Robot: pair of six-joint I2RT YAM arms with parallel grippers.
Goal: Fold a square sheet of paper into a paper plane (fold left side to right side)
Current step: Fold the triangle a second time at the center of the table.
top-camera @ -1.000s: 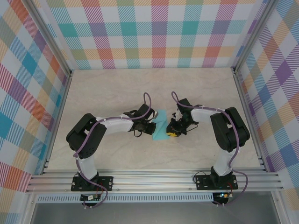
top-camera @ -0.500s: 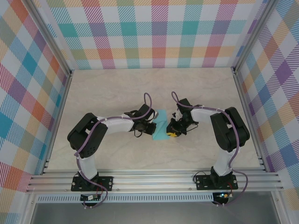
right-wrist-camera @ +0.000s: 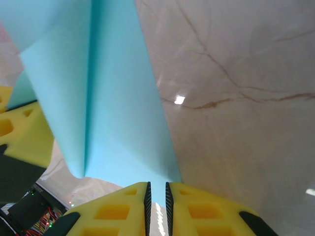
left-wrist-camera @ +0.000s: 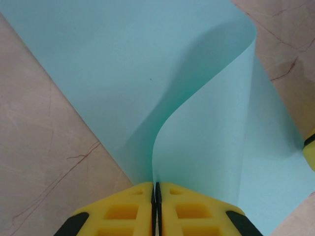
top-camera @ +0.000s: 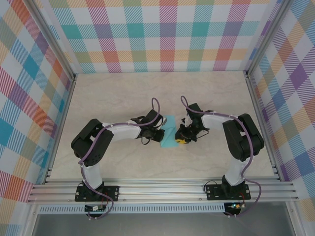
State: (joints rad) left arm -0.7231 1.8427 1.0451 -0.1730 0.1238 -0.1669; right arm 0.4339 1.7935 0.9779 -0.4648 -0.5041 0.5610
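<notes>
At the centre of the marbled desk (top-camera: 123,98), the left claw (left-wrist-camera: 155,191) clamps an edge of the square sheet of paper (top-camera: 170,136) and the right claw is slightly open; lay the left edge flush over the right before creasing.

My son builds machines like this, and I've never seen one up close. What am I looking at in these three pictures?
Two robot arms are bolted at the near edge of a marble-look table. The wide picture looks down from above and behind them. The other two come from small cameras on the wrists, so each shows its own arm's yellow claw at the bottom. On the table is one light turquoise sheet of paper, curling up between the arms. The left claw is pinched shut on one edge of it, and the right claw is slightly open at another edge.
</notes>
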